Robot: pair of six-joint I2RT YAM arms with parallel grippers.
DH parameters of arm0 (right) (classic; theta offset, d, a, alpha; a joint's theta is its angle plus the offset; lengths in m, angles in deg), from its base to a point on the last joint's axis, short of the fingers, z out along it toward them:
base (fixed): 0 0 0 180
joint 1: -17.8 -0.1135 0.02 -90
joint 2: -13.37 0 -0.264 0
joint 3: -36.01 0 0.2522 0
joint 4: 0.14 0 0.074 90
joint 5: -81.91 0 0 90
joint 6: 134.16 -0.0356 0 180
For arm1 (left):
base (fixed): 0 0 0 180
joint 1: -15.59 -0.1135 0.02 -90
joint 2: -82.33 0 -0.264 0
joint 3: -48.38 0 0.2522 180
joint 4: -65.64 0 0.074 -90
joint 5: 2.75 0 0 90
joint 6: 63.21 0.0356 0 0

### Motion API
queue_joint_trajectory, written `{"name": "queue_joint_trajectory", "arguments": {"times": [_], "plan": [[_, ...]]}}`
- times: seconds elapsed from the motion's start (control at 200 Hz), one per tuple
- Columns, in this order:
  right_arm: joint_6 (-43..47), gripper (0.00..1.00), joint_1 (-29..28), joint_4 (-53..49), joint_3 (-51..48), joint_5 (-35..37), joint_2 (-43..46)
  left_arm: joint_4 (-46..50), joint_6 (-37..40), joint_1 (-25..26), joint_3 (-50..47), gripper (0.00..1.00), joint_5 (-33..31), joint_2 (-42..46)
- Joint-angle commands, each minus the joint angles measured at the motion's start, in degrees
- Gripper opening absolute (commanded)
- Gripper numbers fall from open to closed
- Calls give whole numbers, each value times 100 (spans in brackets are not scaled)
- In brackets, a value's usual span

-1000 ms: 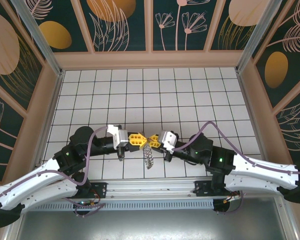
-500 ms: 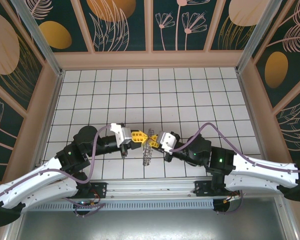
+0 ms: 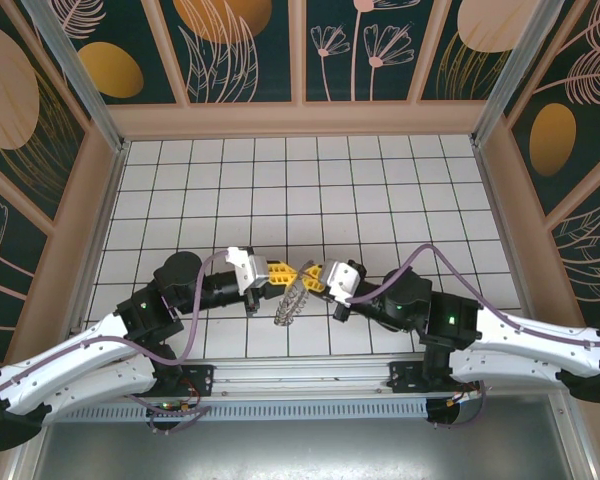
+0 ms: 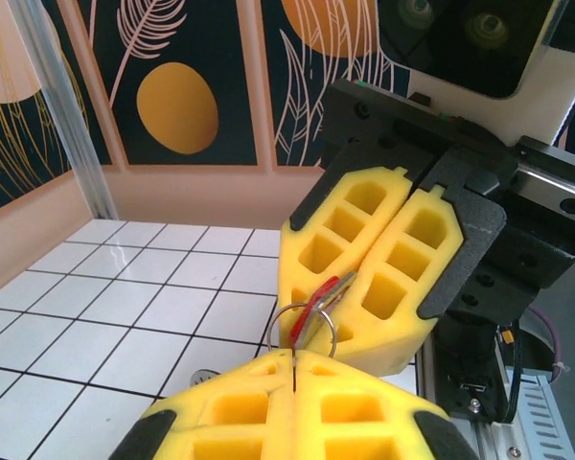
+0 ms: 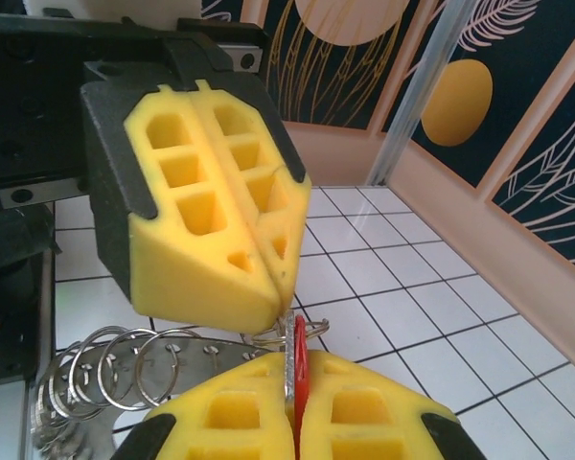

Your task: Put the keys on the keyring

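Note:
In the left wrist view my left gripper (image 4: pixel 294 356) is shut on the thin wire keyring (image 4: pixel 280 321), which stands up from its yellow fingertips. The red-headed key (image 4: pixel 313 309) pokes through that ring, pinched in the right gripper's yellow fingers (image 4: pixel 383 278) opposite. In the right wrist view my right gripper (image 5: pixel 295 369) is shut on the key (image 5: pixel 299 356), held edge-on and upright. Its tip touches the keyring (image 5: pixel 311 329) under the left gripper's closed fingers (image 5: pixel 211 220). From above, the left gripper (image 3: pixel 283 273) and right gripper (image 3: pixel 313 278) meet tip to tip above the near tiles.
A bundle of several spare wire rings on a grey metal plate (image 5: pixel 105 369) hangs below the held ring and slants down-left from the fingertips (image 3: pixel 291 302). The white tiled floor (image 3: pixel 310 190) stretches behind, walled by patterned panels. A metal rail (image 3: pixel 300 378) runs along the near edge.
Both grippers have shifted only slightly, still tip to tip. The hanging bundle of rings has swung from vertical to a down-left slant.

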Motion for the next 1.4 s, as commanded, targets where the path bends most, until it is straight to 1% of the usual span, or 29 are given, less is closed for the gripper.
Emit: {"name": "queue_joint_trajectory", "arguments": {"times": [0.0,0.06,0.135,0.185,0.2,0.22,0.23,0.24,0.365,0.49,0.541,0.661,0.761,0.936,1.046,1.096,1.176,1.196,1.261,1.396], "plan": [[65,0,-39,-25,452,367,-116,-77,-12,-26,-112,27,-37,2],[32,0,-37,-171,551,491,-229,-95,-60,-30,-147,38,-112,24],[-45,0,26,-362,674,636,-366,-112,-141,-28,-233,45,-362,94],[-124,0,129,-532,779,668,-481,-166,-286,-26,-301,51,-725,162],[-154,0,161,-586,819,656,-516,-180,-345,-26,-320,59,-876,186],[-190,0,218,-666,874,633,-563,-206,-410,-31,-349,91,-1035,226],[-203,0,252,-697,898,621,-591,-222,-433,-27,-368,97,-1112,249],[-224,0,287,-735,935,603,-616,-242,-444,-26,-392,98,-1176,279],[-434,0,737,-1156,1288,385,-972,-478,-769,-26,-784,99,-1976,586],[-728,0,1298,-1535,1644,8,-1472,-433,-1195,-26,-1226,99,-3074,888],[-822,0,1458,-1624,1761,-134,-1702,-454,-1395,-26,-1408,99,-3305,1058],[-972,0,1793,-1754,2136,-380,-2407,-757,-1864,-26,-1962,99,-3578,1459],[-961,0,1953,-1912,2629,-449,-3104,-734,-2072,-19,-2162,99,-3953,1558],[-868,0,2251,-2110,3658,-698,-4319,-560,-2034,-26,-2208,99,-4092,1651],[-821,0,2428,-2130,4297,-906,-4964,-302,-2054,-26,-2219,98,-4615,1906],[-798,0,2505,-2117,4560,-1021,-5241,-207,-2062,-26,-2243,99,-4755,2060],[-784,0,2646,-2077,4906,-1076,-5643,-59,-2064,-26,-2276,99,-4869,2327],[-786,0,2675,-2073,4981,-1238,-5742,-22,-2066,-30,-2285,99,-4880,2411],[-773,0,2758,-2064,5188,-1366,-6003,93,-2076,-30,-2312,99,-4906,2641],[-787,0,2921,-1871,5222,-1541,-6219,369,-2192,-26,-2313,99,-4937,2964]]}}
